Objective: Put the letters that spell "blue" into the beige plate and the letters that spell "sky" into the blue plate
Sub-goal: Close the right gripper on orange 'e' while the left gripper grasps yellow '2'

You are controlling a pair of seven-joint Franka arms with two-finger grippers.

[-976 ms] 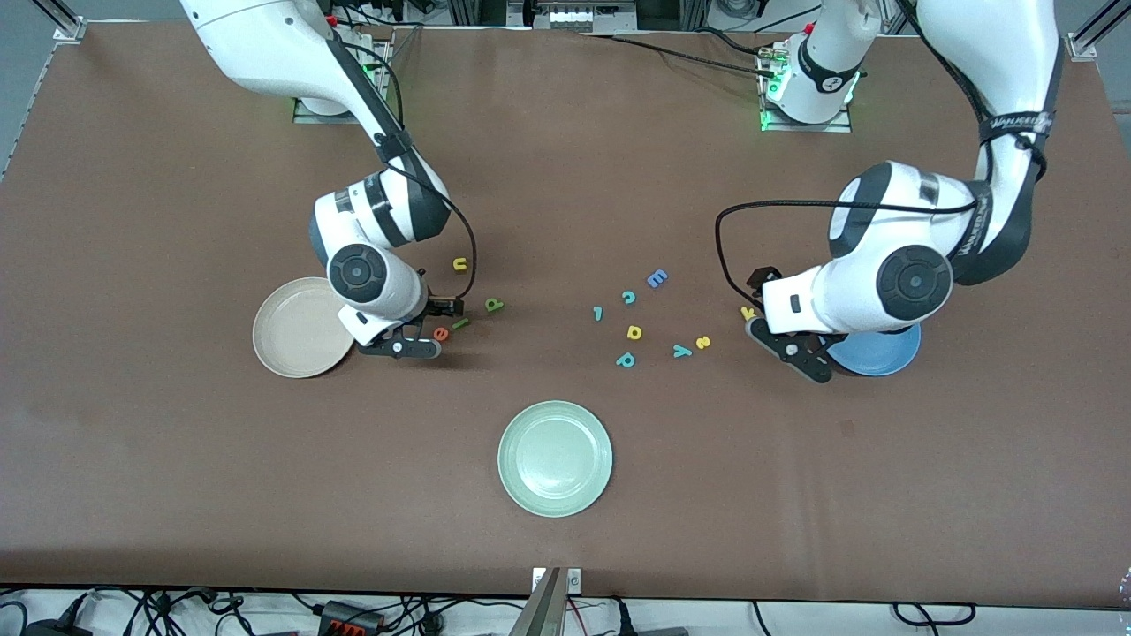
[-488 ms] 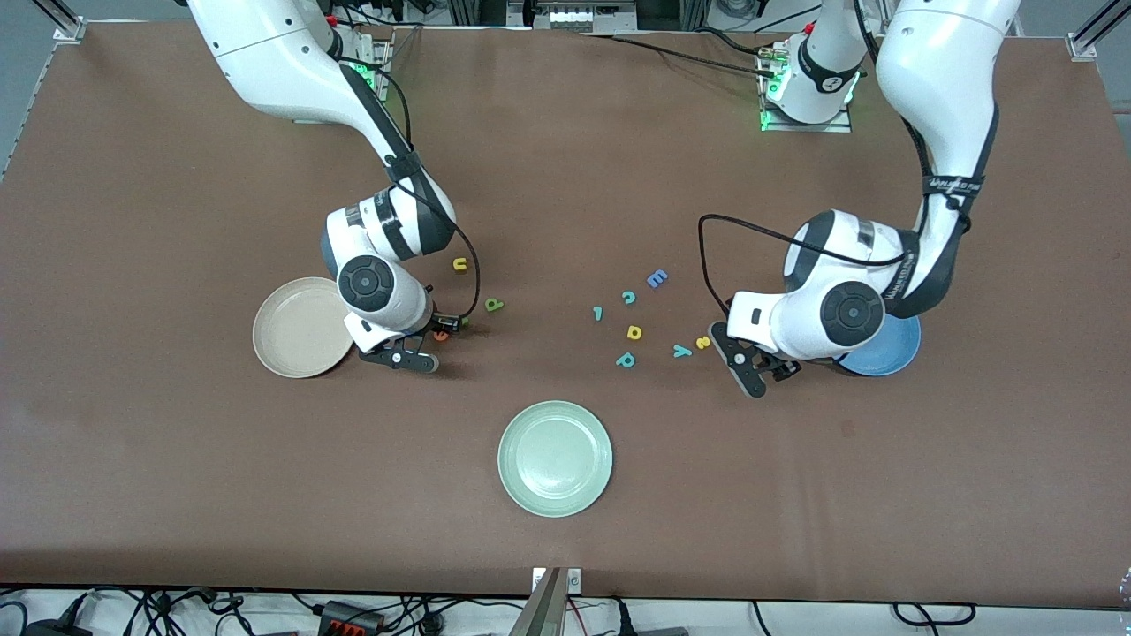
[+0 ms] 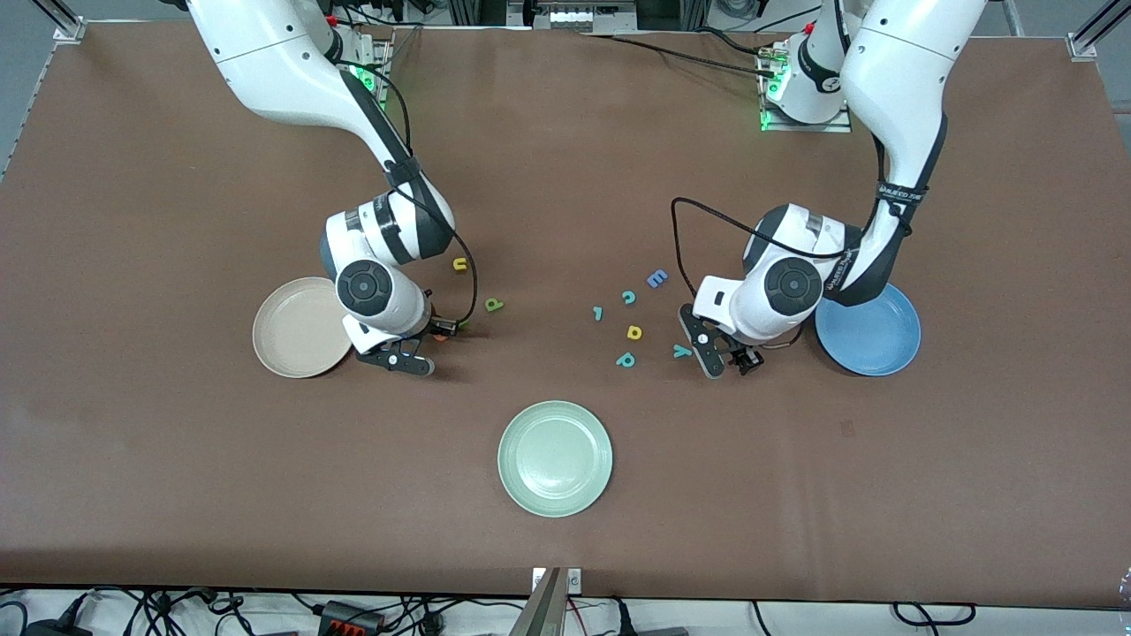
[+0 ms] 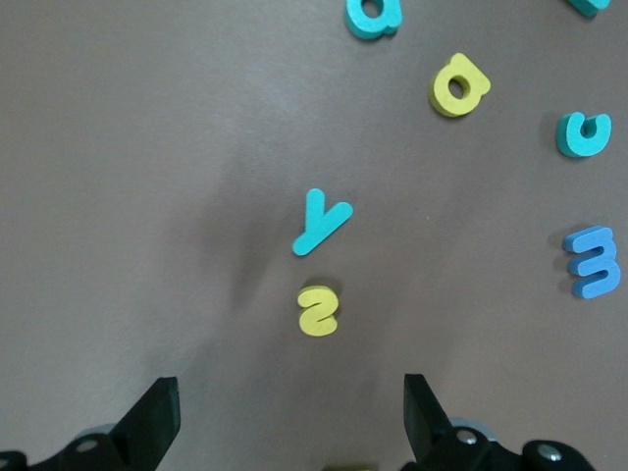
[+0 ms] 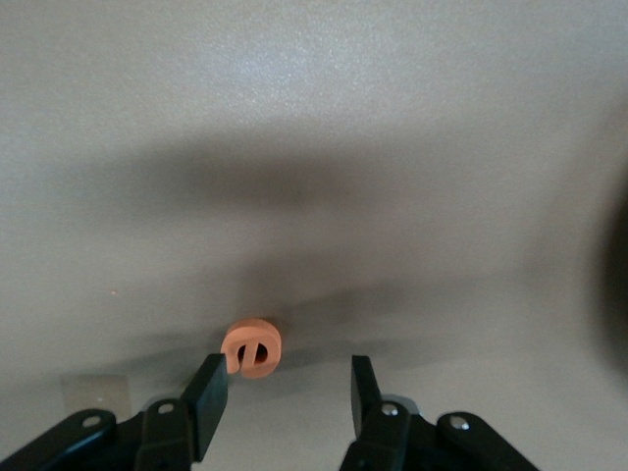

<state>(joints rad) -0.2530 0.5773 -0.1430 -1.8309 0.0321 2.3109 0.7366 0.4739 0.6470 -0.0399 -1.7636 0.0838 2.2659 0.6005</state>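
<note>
My right gripper (image 3: 422,345) is low over the table beside the beige plate (image 3: 281,340). In the right wrist view the orange "e" (image 5: 253,349) lies just ahead of its fingertips, touching one of them. The jaws are narrowed, with nothing between them. The green "l" (image 3: 463,325), green "b" (image 3: 494,305) and yellow "u" (image 3: 459,264) lie close by. My left gripper (image 4: 292,422) hangs wide open over the yellow "s" (image 4: 318,310), with the teal "y" (image 4: 321,221) just past it. A yellow sliver at the left wrist view's edge may be the "k". The blue plate (image 3: 875,340) holds nothing.
A pale green plate (image 3: 555,458) sits nearer the front camera, midway along the table. A teal c (image 3: 628,297), blue E (image 3: 656,279), yellow d (image 3: 634,332), teal p (image 3: 626,359) and a small teal piece (image 3: 597,313) lie scattered in the middle.
My left arm swung from over the blue plate toward the table's middle, stopping over the "s" and "y". My right gripper's jaws narrowed beside the orange "e".
</note>
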